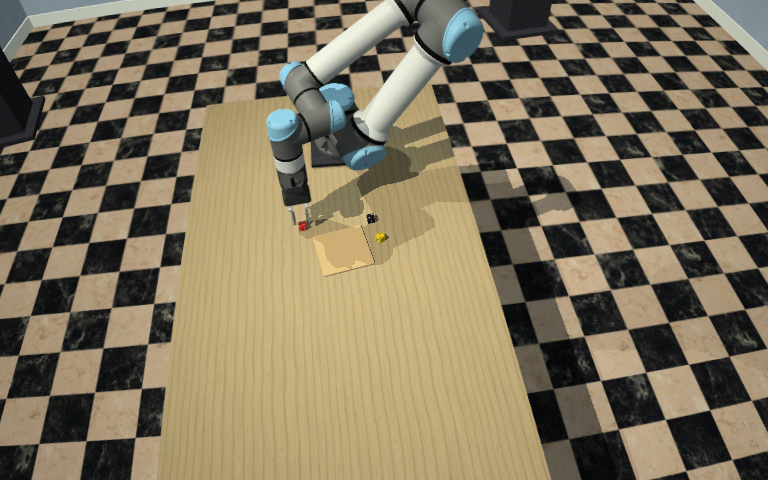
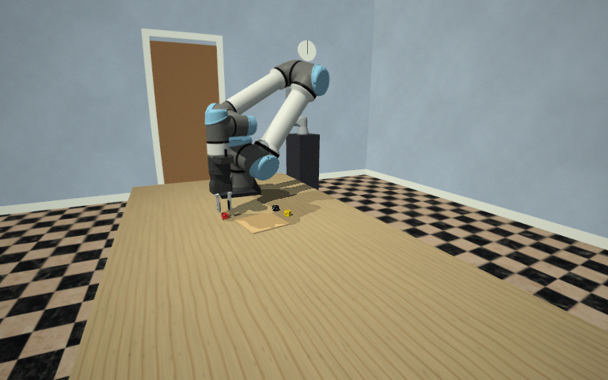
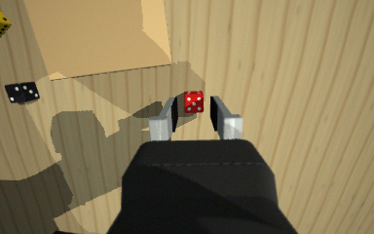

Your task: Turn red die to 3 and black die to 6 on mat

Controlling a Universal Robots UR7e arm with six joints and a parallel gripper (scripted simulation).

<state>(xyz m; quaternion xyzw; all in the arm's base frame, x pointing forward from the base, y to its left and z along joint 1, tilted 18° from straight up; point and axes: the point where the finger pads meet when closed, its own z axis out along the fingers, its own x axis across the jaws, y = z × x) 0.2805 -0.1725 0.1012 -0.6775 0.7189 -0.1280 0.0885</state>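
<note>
The red die (image 3: pixel 194 101) lies on the bare table just off a corner of the tan mat (image 3: pixel 97 34); it also shows in the top view (image 1: pixel 303 225) and the exterior view (image 2: pixel 225 215). Its top shows several white pips. My gripper (image 3: pixel 194 107) is open and hangs above the red die, fingers on either side of it with gaps, not touching. The black die (image 3: pixel 22 92) lies on the table off the mat, two pips on top. The yellow die (image 3: pixel 3 24) lies at the view's edge, off the mat (image 1: pixel 343 250).
The arm's base (image 1: pixel 331 152) stands on the table behind the dice. Dark pedestals (image 2: pixel 302 153) stand on the floor beyond the table. The arm's shadow falls over the mat and dice.
</note>
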